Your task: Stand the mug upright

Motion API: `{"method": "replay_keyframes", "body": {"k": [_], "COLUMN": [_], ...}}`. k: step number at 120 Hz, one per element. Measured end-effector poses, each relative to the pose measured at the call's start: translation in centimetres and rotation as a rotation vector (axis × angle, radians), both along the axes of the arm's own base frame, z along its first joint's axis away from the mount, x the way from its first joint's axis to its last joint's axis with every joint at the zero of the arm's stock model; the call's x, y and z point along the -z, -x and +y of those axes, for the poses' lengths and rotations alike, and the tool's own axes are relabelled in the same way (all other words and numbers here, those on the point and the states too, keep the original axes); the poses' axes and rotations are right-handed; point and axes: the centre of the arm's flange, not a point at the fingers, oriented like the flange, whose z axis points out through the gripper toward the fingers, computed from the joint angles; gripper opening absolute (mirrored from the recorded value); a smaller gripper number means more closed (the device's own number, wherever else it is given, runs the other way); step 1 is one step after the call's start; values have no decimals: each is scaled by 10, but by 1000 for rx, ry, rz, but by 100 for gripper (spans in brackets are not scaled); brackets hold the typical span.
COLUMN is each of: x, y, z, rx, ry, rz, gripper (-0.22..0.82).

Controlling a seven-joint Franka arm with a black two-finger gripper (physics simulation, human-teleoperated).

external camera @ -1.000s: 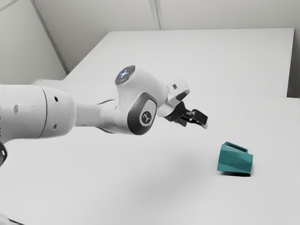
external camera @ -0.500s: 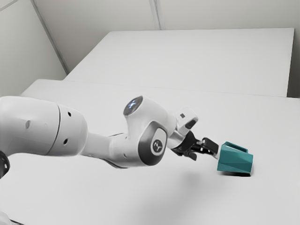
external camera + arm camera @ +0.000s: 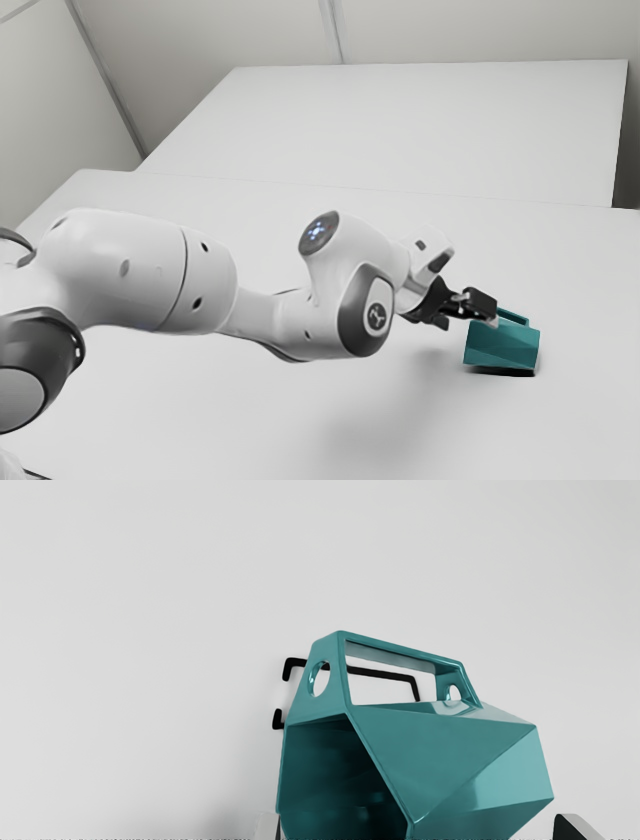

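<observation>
My gripper point(image 3: 484, 312) is at the near upper edge of the teal mug point(image 3: 503, 347) in the exterior view, its tips overlapping the mug's upper left corner. The faceted mug lies on its side on the white table, its handle uppermost. In the wrist view the mug point(image 3: 450, 760) shows its dark open mouth and the handle with a long slot. The gripper point(image 3: 417, 827) stands open, its fingertips wide apart with part of the mug between them in that view. Whether either finger touches it cannot be told.
The white table point(image 3: 250, 420) stretches around the arm and mug, with another pale surface point(image 3: 420, 130) behind it. Thin black marks or shadow lines point(image 3: 382, 672) show on the table behind the mug's handle in the wrist view.
My gripper has moved toward the exterior view's right and down from its place a second ago, reaching the mug. During the last half second it rose slightly. The mug has not moved.
</observation>
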Motion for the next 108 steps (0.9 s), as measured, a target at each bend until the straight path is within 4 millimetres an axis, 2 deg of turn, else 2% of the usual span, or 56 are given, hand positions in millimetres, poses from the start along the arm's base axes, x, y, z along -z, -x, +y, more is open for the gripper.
{"method": "replay_keyframes", "body": {"k": [27,53,79,108], "x": [14,23,21,2], "y": [5,6,4,-5], "z": [-13,-20,-30,-43], "rx": [-9,-10,-3,6], "ry": [7,4,10,39], "rz": [14,15,5,-34], "gripper": [58,51,40,28]}}
